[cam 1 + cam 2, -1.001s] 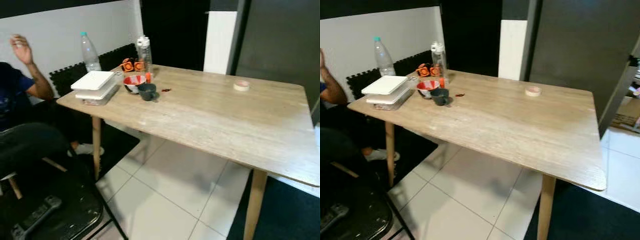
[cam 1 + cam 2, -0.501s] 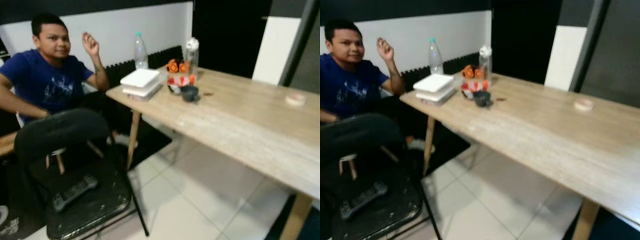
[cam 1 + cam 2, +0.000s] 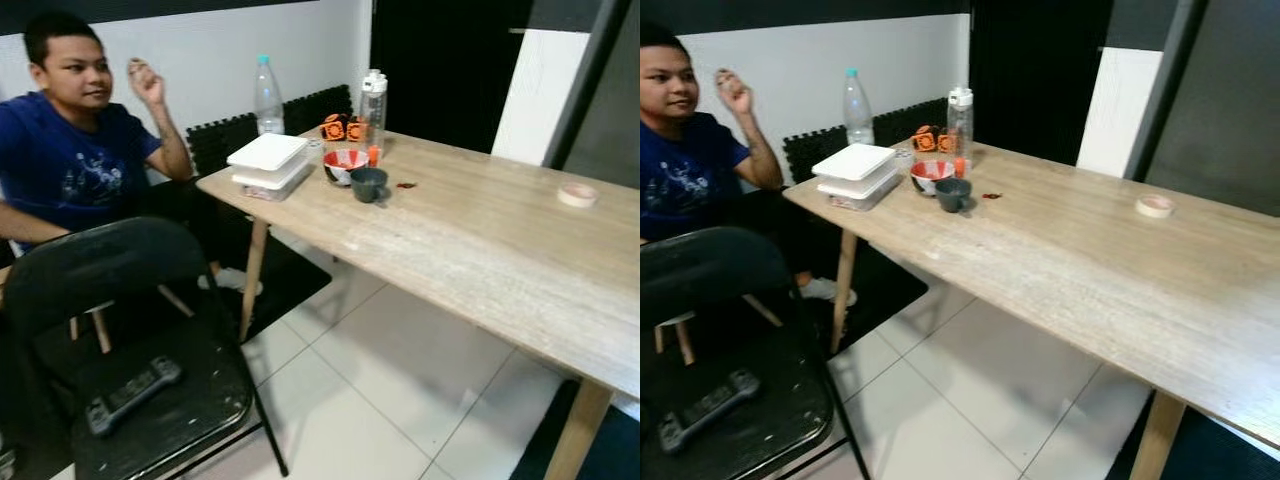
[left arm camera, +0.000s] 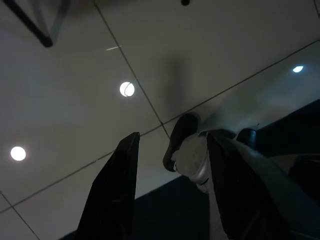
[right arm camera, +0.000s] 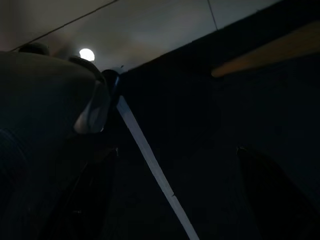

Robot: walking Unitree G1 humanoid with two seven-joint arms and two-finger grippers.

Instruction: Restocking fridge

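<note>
Clear plastic water bottle (image 3: 267,96) stood upright, long axis vertical, at light wooden table's (image 3: 480,250) far left corner; label unreadable. Left gripper (image 4: 170,165) hung above tiled floor (image 4: 75,100), fingers spread.

Pale wooden table (image 3: 480,240) on white tiled floor (image 3: 360,400); black folding chair (image 3: 130,330) near; white wall (image 3: 200,50) behind.
</note>
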